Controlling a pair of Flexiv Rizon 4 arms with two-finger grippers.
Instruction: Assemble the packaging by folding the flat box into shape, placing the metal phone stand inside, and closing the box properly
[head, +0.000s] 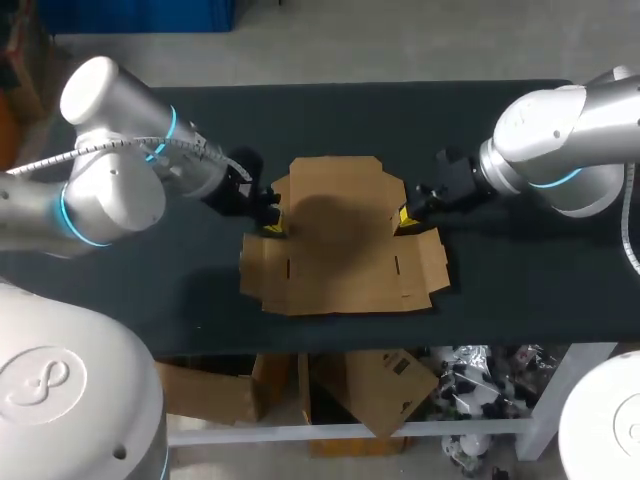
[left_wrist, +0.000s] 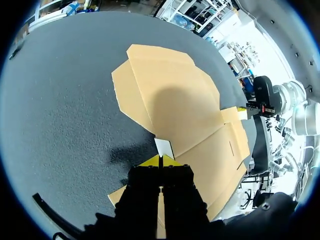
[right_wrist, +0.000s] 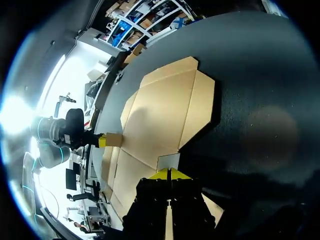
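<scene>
Pinching box (head: 340, 245): left tool (head: 271, 228); right tool (head: 404, 216)

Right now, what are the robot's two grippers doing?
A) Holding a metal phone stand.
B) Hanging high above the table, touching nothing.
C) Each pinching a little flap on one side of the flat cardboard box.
C: the left gripper and the right gripper each close their yellow tips on a side flap of the flat cardboard box.
</scene>
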